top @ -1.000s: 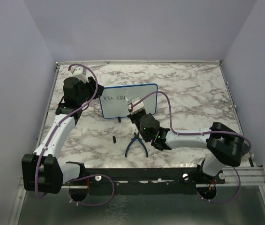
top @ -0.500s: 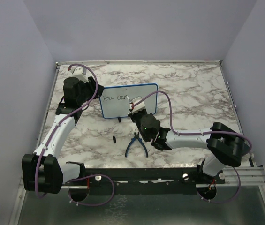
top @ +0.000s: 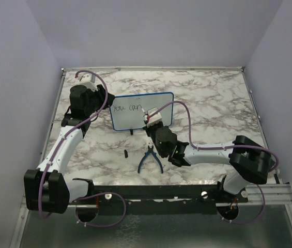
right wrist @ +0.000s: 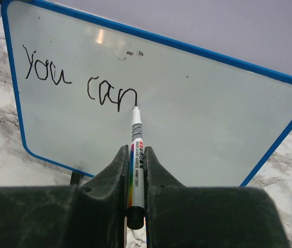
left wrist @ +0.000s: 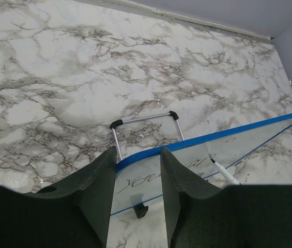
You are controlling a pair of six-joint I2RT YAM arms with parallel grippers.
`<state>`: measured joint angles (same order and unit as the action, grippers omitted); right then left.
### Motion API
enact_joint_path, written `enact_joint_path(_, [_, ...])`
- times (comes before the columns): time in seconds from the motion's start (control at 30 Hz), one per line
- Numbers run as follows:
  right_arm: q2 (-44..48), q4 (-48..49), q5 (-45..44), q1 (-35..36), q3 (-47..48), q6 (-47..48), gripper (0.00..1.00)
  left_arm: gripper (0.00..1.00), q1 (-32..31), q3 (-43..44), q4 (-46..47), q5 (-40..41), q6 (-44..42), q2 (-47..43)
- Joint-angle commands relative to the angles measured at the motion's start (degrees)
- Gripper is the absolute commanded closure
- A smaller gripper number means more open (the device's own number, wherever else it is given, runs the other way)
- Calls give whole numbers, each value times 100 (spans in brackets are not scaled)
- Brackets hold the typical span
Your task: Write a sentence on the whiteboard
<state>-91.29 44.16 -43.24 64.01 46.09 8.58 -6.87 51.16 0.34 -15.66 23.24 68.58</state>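
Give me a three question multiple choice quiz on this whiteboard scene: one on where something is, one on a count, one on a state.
1. Where do the pliers lie?
A) in front of the whiteboard, on the robot's side
B) behind the whiteboard
C) on top of the whiteboard

2. How many handwritten words are on the whiteboard?
A) one
B) two
C) four

3. What state is the right pincer in?
A) open and empty
B) shut on the pliers
C) shut on the marker

Answers:
1 A: the top view shows them on the marble just below the board.
2 B: the board reads "you can".
3 C: the marker sits clamped in it, its tip at the end of the last letter.
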Motion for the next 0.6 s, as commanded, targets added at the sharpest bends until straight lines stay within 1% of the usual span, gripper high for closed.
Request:
enact_joint_path(0.0, [57, -271, -178, -39, -96, -227, 99, 60, -20, -62, -81, -244, 3, -64])
enact_joint_path(0.57, [-34, -338, -198, -42, -99, -316, 99, 60, -22, -62, -78, -243, -3, -72])
